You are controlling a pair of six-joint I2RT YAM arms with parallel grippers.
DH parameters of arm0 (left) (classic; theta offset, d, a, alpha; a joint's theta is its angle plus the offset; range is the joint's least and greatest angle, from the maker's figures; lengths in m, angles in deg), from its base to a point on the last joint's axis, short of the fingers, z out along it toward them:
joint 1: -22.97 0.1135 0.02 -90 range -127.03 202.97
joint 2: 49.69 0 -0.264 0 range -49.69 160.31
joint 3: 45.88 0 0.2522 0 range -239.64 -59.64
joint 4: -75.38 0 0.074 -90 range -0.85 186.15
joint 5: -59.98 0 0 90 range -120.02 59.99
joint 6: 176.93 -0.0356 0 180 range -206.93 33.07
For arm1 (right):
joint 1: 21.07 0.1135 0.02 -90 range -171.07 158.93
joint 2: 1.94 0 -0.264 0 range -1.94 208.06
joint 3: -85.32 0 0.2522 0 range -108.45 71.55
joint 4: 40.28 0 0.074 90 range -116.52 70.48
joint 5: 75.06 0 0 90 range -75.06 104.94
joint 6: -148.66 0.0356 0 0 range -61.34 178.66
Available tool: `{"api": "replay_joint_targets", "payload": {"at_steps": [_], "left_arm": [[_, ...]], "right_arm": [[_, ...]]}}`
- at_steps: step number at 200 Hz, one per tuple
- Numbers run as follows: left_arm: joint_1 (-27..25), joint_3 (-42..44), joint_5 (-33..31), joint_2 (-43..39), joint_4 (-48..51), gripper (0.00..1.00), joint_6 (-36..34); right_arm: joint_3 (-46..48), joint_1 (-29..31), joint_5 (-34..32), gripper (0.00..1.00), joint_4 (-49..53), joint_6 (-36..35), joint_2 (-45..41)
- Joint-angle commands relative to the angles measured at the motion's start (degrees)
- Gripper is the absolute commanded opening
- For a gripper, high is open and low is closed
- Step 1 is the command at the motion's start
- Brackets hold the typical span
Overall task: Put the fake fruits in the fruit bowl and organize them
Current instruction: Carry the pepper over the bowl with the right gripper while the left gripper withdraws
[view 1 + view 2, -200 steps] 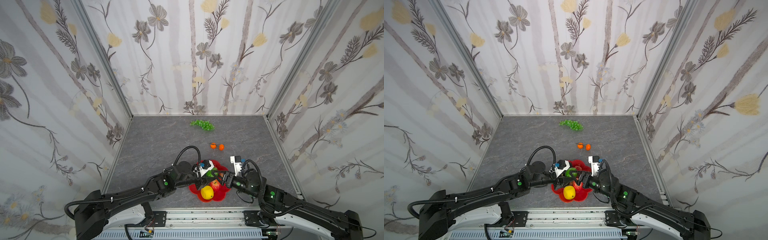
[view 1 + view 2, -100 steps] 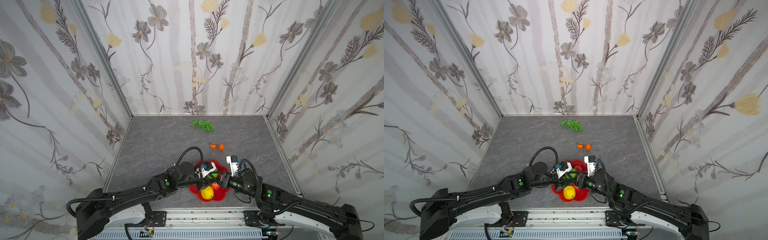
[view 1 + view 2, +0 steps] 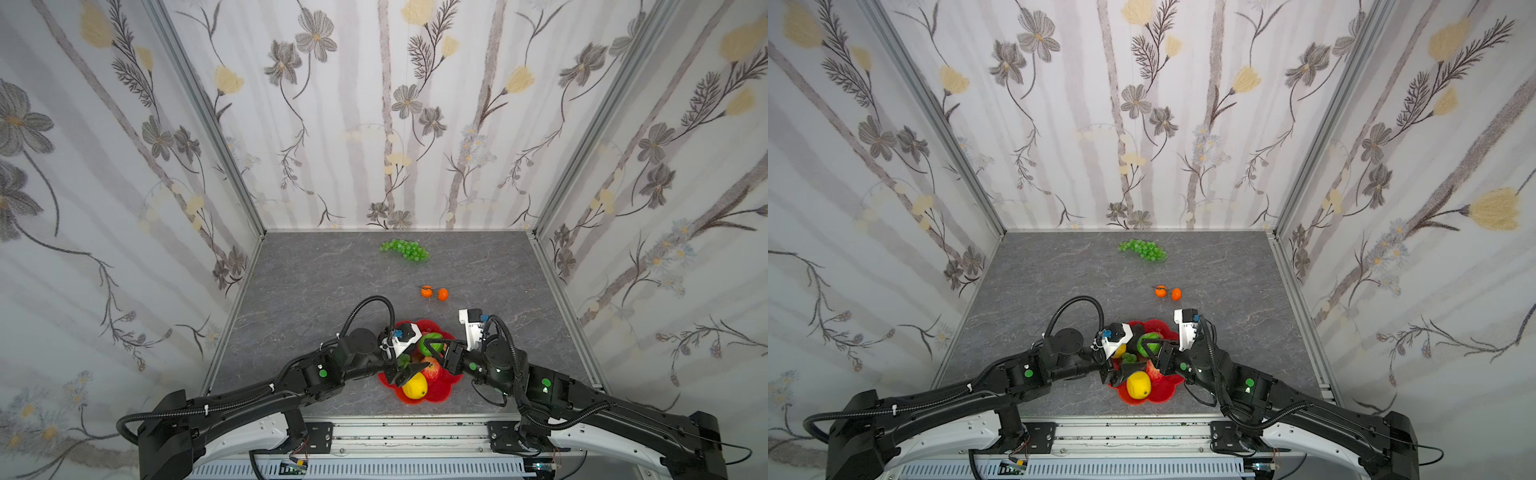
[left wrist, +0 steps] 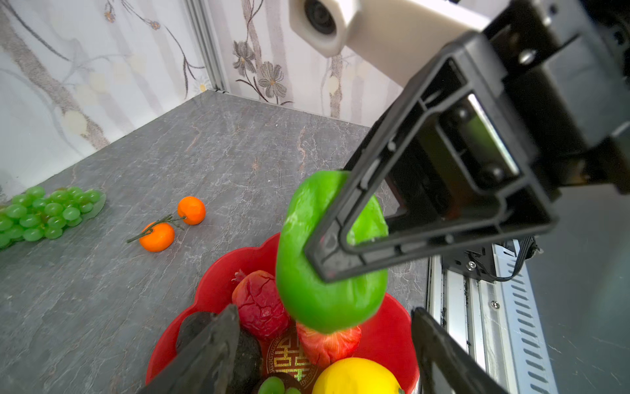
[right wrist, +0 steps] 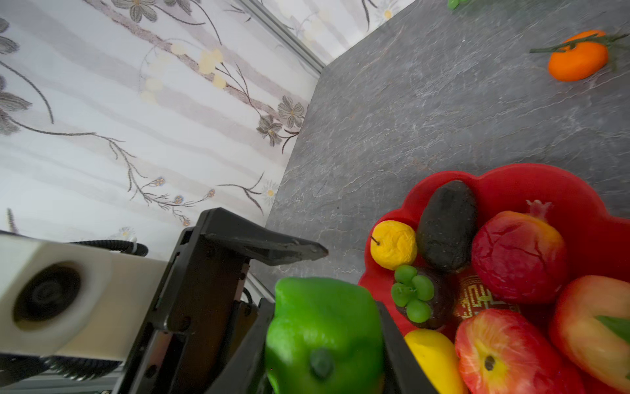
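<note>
Over the 9 o'clock side of the fruit bowl (image 3: 444, 392), in both top views: left gripper (image 3: 409, 374), jaws spread wide, gripping nothing, fingers (image 4: 211, 351) well apart in the left wrist view.

Far off at 12 o'clock from the bowl, close to the back wall (image 3: 386, 124): green grape bunch (image 3: 405, 249), flat on the grey floor (image 3: 316, 299).

Bowl itself at 6 o'clock on that floor. Inside it, by the right wrist view:
- small yellow pear (image 5: 393, 244) against the rim
- dark avocado (image 5: 446, 228) touching the pear
- wrinkled red fruit (image 5: 518, 256) next along
- dark fruit with a green leafy cap (image 5: 412, 296) near the middle
- red-and-yellow apple (image 5: 504, 354) beside the lemon (image 5: 433, 358)

Same lemon at 7 o'clock in the bowl in both top views.

Above the 12 o'clock part of the bowl: green bell pepper (image 3: 428, 337), lifted clear of the rim. Contact with the fruit beneath not discernible.

At 12 to 1 o'clock beyond the bowl, apart from it: two tiny oranges (image 3: 427, 291), side by side on the floor, joined by a thin green stem.

Reaching in from 3 o'clock: right gripper (image 5: 324, 341), clenched on the green bell pepper, pinching it from both sides.
</note>
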Motion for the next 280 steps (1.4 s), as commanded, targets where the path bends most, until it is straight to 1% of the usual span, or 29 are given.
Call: {"api": "replay_joint_targets", "payload": {"at_steps": [1,25,57,70,95,114,127,165,170,197,224,234,239,280], "left_arm": [[0.1,2.6,-4.8,-5.2,2.8,0.87,4.6],[0.1,6.2,-11.5,-13.2,6.5,0.9,8.7],[0.2,8.6,-21.8,-24.3,13.1,0.92,13.7],[0.5,9.0,-24.8,-27.7,16.0,0.94,15.3],[0.8,8.3,-33.3,-30.5,21.9,0.95,17.3],[1.1,8.2,-40.1,-30.5,25.2,0.96,18.2],[1.5,8.0,-43.1,-30.1,26.8,0.97,19.0],[2.2,8.8,-45.5,-31.1,27.7,0.98,18.9],[2.2,8.9,-45.8,-31.5,27.6,0.98,18.8],[2.5,10.2,-46.8,-34.8,28.2,0.98,18.3],[2.5,11.7,-47.4,-38.7,29.3,1.0,18.6],[2.6,12.1,-47.4,-39.8,29.4,1.0,18.7],[2.6,12.2,-47.3,-40.2,29.5,1.0,18.7],[2.7,13.1,-47.8,-42.4,29.9,1.0,19.0]], "right_arm": [[-1.0,0.1,-4.9,0.34,4.4,-1.7,0.1],[-2.1,0.1,-6.3,0.33,7.0,-2.3,1.7],[-2.9,0.4,-6.8,0.32,8.2,-2.5,4.8],[-3.0,0.9,-7.3,0.32,8.0,-2.4,6.4],[-4.3,2.5,-7.5,0.31,8.1,-2.0,10.0],[-6.3,4.8,-8.4,0.31,9.1,-2.0,13.0],[-7.8,6.7,-9.1,0.31,9.7,-2.0,15.5],[-13.5,12.3,-11.2,0.32,12.1,-2.6,25.5],[-15.9,12.9,-11.3,0.32,12.3,-2.8,26.9],[-22.0,15.6,-12.8,0.32,14.8,-4.6,34.7],[-26.8,16.4,-12.6,0.32,17.5,-5.8,40.9],[-27.8,16.6,-12.6,0.32,18.4,-5.8,41.6],[-28.2,16.5,-12.6,0.32,18.7,-5.8,43.7],[-29.6,16.5,-13.3,0.33,20.4,-5.8,47.3]]}}
